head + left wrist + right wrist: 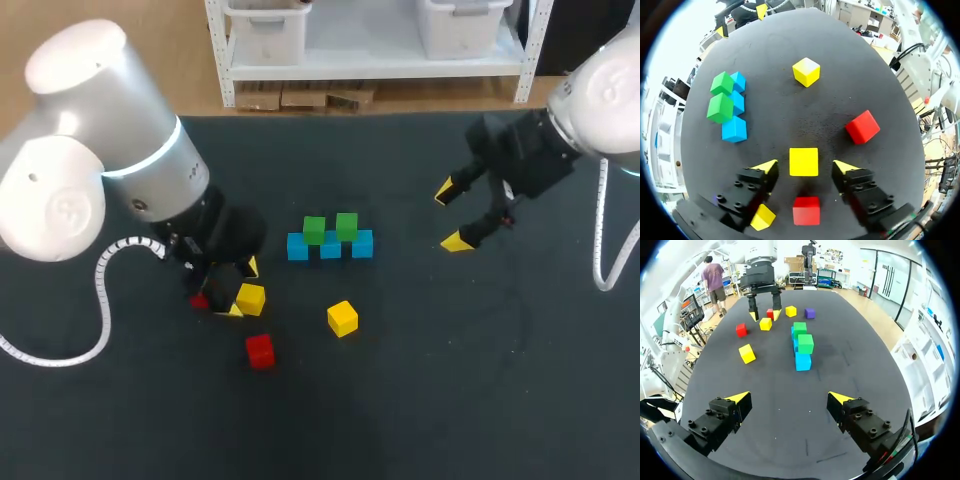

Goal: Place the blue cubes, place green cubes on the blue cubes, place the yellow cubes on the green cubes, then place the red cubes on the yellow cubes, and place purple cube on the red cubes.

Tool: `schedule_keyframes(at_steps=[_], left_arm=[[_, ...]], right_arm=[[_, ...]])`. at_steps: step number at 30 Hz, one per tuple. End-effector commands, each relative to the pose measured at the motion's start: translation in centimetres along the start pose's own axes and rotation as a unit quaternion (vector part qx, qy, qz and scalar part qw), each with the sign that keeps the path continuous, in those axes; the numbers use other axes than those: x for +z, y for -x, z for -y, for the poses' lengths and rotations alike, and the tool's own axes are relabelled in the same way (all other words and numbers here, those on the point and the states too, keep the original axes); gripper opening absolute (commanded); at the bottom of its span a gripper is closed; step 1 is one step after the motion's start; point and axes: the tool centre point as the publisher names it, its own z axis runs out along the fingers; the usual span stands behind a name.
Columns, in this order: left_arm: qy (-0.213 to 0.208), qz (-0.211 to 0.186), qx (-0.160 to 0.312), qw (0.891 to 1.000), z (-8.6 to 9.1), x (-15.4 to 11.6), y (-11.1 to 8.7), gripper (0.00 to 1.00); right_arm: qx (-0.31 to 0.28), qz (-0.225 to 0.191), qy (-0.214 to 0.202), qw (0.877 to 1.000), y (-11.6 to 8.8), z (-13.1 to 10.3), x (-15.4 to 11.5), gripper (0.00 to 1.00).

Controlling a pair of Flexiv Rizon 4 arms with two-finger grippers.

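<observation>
Left wrist view: the left gripper (804, 167) is spread wide, low over the black table (790, 45), with a small yellow cube (803, 161) between its fingers, touched by neither. A row of three blue cubes (329, 247) carries two green cubes (314, 230). The right gripper (788, 397), also wide open, hangs well apart from them.

In the head view the left arm (150, 190) covers most of the left gripper (243, 288) (only its yellow tips peek out). It also covers part of a red cube (199, 300) at nine o'clock from the yellow cube (250, 298). In the left wrist view a finger (747, 192) overlaps a second yellow cube (762, 217). From the right wrist, the green cubes (805, 343) cover the blue cubes (802, 361) except the nearest.
</observation>
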Motion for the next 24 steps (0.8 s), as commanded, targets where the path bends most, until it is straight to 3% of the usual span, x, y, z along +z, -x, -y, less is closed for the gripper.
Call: schedule_keyframes(at_steps=[1, 6, 10, 11, 18, 24], left_arm=[[-0.003, 0.004, 0.003, 1.000, -0.3, 0.3, -0.1, 0.47], [-0.005, 0.007, 0.005, 1.000, -0.2, 0.4, 0.1, 0.38], [-0.004, 0.008, 0.003, 1.000, -0.1, 0.3, 0.2, 0.04], [-0.004, 0.008, 0.002, 1.000, 0.0, 0.3, 0.3, 0.00], [0.000, 0.009, -0.009, 1.000, 0.4, -1.2, 0.7, 0.00], [0.017, 0.028, -0.026, 0.999, 0.3, -4.0, 2.0, 0.00]], right_arm=[[-0.001, 0.001, 0.001, 1.000, 0.0, 0.1, 0.1, 1.00], [-0.001, 0.001, 0.001, 1.000, 0.0, 0.1, 0.1, 1.00], [-0.001, 0.001, 0.001, 1.000, 0.0, 0.1, 0.1, 1.00], [-0.001, 0.001, 0.001, 1.000, 0.0, 0.1, 0.1, 1.00], [-0.001, 0.001, 0.001, 1.000, 0.0, 0.1, 0.1, 1.00], [-0.001, 0.001, 0.001, 1.000, 0.0, 0.1, 0.1, 1.00]])
